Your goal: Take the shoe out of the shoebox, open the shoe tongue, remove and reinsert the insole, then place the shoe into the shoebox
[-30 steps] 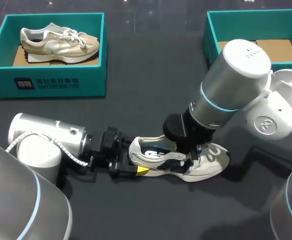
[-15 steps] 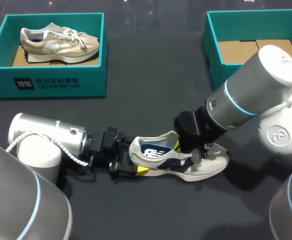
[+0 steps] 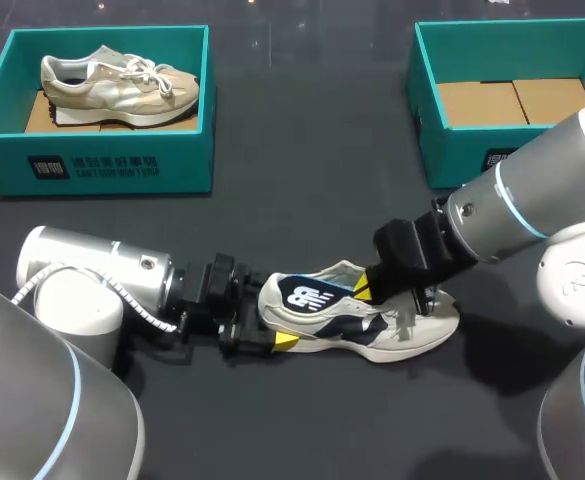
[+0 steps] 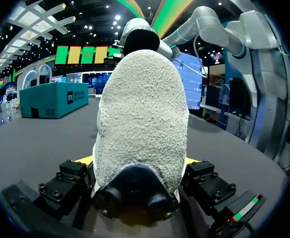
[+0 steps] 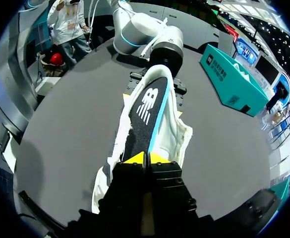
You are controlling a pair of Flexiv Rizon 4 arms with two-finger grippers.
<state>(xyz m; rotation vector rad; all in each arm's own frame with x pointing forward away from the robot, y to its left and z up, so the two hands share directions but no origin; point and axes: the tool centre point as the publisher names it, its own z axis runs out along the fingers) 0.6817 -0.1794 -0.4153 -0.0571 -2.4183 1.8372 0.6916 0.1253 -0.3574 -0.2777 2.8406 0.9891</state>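
A white and navy shoe lies on its sole on the dark counter, out of its box, toe pointing toward the right arm's side. The left pincer comes in low along the counter and is clamped on the shoe's heel; in the left wrist view the fuzzy heel fills the gap between the two fingers, which press it from both sides. The right pincer stands over the middle of the shoe with its yellow tips drawn almost together, pinching the middle of the dark insole. The insole, with a white logo on its top, slopes from that grip back to the heel, sitting partly above the shoe's opening. Behind the right arm stands an open teal shoebox with only brown cardboard showing inside. Across the counter, on the left arm's side, a second teal shoebox holds a beige shoe, well apart from both arms.
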